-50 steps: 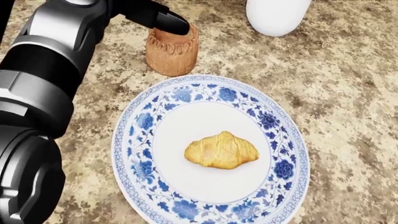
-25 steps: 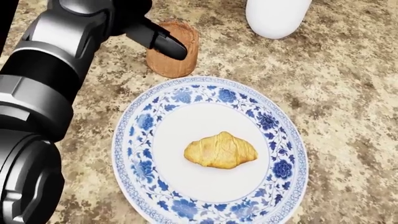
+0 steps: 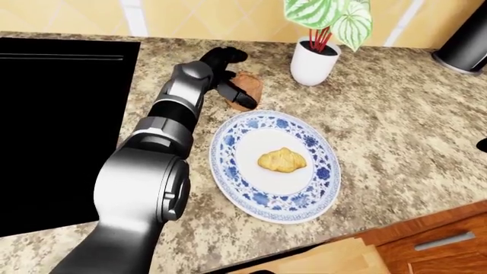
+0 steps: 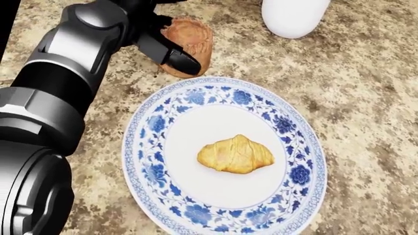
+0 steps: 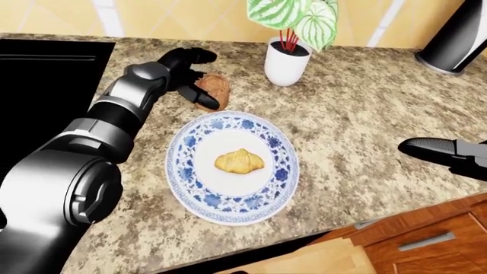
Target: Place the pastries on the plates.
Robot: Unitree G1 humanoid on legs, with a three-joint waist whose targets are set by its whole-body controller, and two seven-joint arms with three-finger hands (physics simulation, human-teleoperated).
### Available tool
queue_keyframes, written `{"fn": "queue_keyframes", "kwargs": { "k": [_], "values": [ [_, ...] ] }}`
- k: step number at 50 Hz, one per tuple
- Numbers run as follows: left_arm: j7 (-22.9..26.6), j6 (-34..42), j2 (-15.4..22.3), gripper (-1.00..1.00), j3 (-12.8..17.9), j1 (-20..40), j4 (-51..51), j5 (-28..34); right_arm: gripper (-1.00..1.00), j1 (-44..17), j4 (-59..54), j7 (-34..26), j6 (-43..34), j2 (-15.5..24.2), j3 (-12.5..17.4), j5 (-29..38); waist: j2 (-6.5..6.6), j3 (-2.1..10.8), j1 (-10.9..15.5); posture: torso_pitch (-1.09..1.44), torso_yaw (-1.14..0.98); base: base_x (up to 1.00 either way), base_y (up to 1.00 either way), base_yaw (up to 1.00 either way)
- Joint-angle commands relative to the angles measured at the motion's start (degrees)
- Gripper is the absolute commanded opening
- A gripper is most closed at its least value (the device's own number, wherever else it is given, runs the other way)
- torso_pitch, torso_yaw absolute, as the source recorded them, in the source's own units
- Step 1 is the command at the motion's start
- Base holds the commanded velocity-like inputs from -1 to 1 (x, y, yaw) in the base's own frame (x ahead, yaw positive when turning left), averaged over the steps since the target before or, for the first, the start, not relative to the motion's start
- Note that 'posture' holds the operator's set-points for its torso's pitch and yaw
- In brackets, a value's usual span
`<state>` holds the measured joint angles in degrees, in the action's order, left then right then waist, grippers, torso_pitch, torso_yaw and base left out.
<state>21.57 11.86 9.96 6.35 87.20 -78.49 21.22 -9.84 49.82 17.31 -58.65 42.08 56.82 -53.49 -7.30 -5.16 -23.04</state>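
A blue-and-white patterned plate [image 4: 149,128] lies on the granite counter with a golden croissant [image 4: 235,154] at its middle. A brown, cup-shaped pastry [image 4: 194,40] sits on the counter just beyond the plate's upper left rim, tipped over at an angle. My left hand [image 5: 204,80] reaches in from the left and is closed round this pastry: one dark finger [image 4: 171,53] lies across its near side and the others curl behind it. My right hand [image 5: 445,153] hovers over the counter at the right edge of the right-eye view, fingers stretched out and empty.
A white pot with a green plant [image 3: 313,58] stands just right of the brown pastry. A black stove top [image 3: 61,114] fills the left. A dark appliance [image 5: 457,34] stands at the top right. The counter edge and wooden drawers [image 3: 426,245] run along the bottom right.
The brown pastry has gone from upright to tilted. My left hand's finger has slid from its top down across its side. The view has shifted slightly.
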Motion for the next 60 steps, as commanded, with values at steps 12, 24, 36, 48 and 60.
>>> {"fn": "queue_keyframes", "kwargs": {
  "k": [12, 24, 36, 48, 60],
  "values": [
    [-1.76, -3.12, 0.13, 0.25, -0.55, 2.03, 2.48, 1.98, 1.0, -0.86, 1.06, 0.51, 1.67, 0.21, -0.29, 1.78, 0.04, 1.79, -0.07, 0.15, -0.39, 0.0, 0.0, 0.0],
    [-3.62, -6.89, -0.62, -0.09, -2.43, 1.4, 2.45, 7.54, 1.0, 0.32, 1.57, -0.04, 1.58, -0.02, 1.62, 0.77, -0.06, 1.86, -0.06, 0.15, -0.39, 0.0, 0.0, 0.0],
    [-7.88, -9.09, 0.03, -1.0, -0.7, 3.15, 2.37, 7.49, 1.0, 0.74, 1.25, -0.46, 1.7, 0.13, 2.69, 0.14, 0.08, 1.69, -0.18, 0.15, -0.39, 0.0, 0.0, 0.0],
    [-13.11, -11.03, 2.37, -1.0, 0.45, 5.56, 2.24, 6.92, 1.0, -0.08, 1.29, 0.27, 1.48, 0.46, 1.16, 0.58, 0.26, 1.67, -0.35, 0.15, -0.39, 0.0, 0.0, 0.0],
    [-10.91, -9.15, 3.84, -1.0, 0.55, 8.85, 3.08, 4.5, 1.0, 0.3, 2.31, 0.14, 2.59, -2.03, -1.25, 2.87, 0.62, 4.07, -0.46, 0.05, -0.39, 0.0, 0.0, 0.0]
  ]
}}
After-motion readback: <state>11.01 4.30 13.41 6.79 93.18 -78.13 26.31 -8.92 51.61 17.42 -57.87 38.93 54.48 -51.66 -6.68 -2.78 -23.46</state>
